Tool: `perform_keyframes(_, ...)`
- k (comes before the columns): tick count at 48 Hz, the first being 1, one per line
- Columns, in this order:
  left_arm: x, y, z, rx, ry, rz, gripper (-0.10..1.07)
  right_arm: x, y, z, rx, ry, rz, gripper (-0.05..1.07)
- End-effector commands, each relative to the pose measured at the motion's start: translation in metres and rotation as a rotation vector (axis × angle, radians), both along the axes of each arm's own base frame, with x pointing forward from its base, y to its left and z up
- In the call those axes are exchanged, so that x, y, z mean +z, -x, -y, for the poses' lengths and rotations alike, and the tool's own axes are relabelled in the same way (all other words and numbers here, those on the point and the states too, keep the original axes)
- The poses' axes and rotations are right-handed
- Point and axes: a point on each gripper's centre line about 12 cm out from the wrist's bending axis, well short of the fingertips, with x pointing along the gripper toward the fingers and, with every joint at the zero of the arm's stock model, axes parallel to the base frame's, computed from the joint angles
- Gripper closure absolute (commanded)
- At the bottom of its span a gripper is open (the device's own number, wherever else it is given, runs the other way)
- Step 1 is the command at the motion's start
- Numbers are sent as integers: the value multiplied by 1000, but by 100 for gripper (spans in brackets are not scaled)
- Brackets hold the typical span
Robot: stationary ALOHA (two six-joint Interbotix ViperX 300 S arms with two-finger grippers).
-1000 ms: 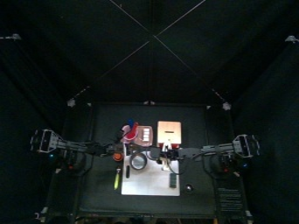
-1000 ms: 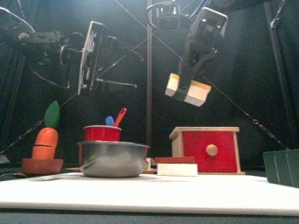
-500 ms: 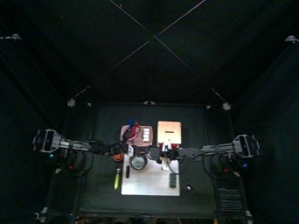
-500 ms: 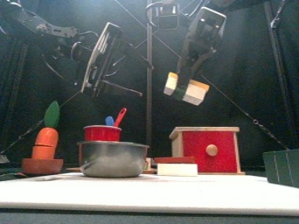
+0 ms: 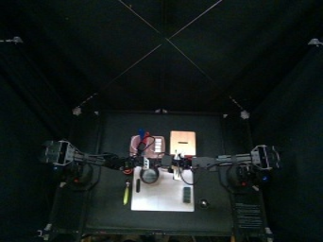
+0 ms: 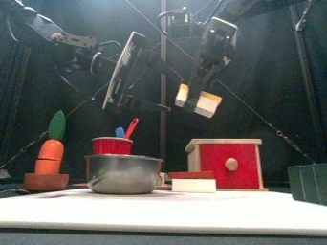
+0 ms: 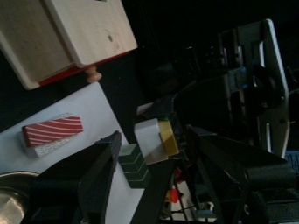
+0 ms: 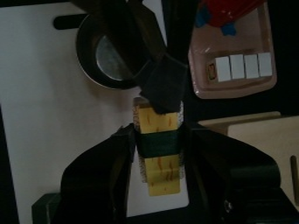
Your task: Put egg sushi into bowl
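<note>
Yellow egg sushi [image 8: 160,149] between right claw [image 8: 160,162] jaws, right of bowl [image 8: 117,48].

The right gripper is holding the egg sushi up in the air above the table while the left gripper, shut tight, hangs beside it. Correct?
Not quite: the left gripper is open and empty, as the front view shows. The right gripper does hold the egg sushi above the table.

Two arms, black throughout, built of jointed segments with loose black cables running alongside. Left hand [image 6: 124,72]: two long, flat black jaws on a boxy wrist housing. Right hand [image 6: 202,88]: matching black jaws; ribbed, grey-lit motor blocks showed at both arm bases.
</note>
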Motion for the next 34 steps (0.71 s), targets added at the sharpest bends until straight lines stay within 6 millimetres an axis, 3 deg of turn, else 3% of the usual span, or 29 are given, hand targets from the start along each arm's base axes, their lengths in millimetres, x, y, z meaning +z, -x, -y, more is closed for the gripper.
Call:
perform_keyframes(1, 14, -8, 2, -2, -2, 45, 4, 12, -2, 3, -4, 4, 39, 40)
perform_keyframes(23, 5, -18, 2, 9, 10, 31, 5, 7, -4, 4, -7, 2, 27, 40)
perform_keyframes(34, 0, -22, 7, 2, 19, 18, 13, 7, -4, 5, -9, 2, 26, 40)
